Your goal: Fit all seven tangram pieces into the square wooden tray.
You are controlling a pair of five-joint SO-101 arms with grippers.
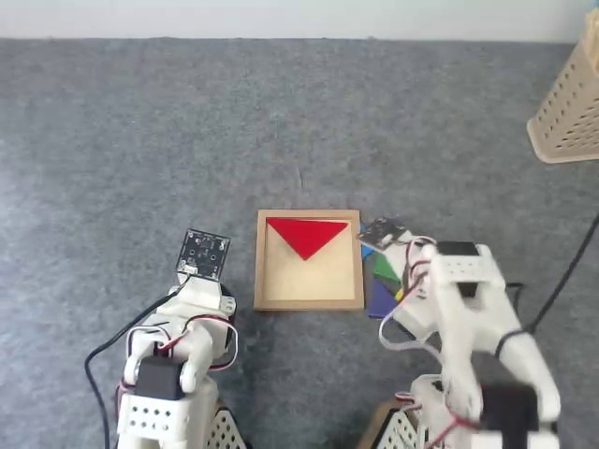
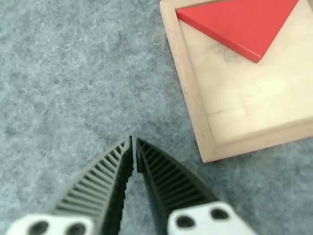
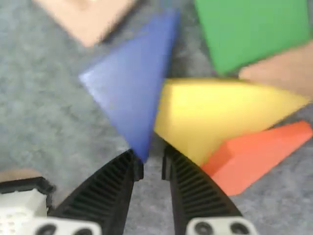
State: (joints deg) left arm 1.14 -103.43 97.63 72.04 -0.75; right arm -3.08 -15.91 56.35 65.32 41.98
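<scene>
Red triangle (image 1: pixel 305 234) lies in the wooden tray (image 1: pixel 261 271); left jaws nearly closed, empty; right jaws slightly parted beside blue triangle (image 3: pixel 134 88).

Both arms are built from white printed shells. The left arm (image 1: pixel 192 369) and the right arm (image 1: pixel 468 299) each carry a black servo block (image 1: pixel 159 379) near the base. A small dark square circuit board (image 1: pixel 204 254) sits at the left arm's wrist, and a second board (image 1: pixel 382 230) sits at the right arm's. Thin red, white and black wires (image 1: pixel 213 327) loop past the joints, and a thicker black cable (image 1: pixel 98 360) trails away. The left fingers (image 2: pixel 100 183) are black, ribbed and tapered, fixed to white mounts with dark round screw holes (image 2: pixel 217 214). The right fingers (image 3: pixel 195 191) look the same.
</scene>
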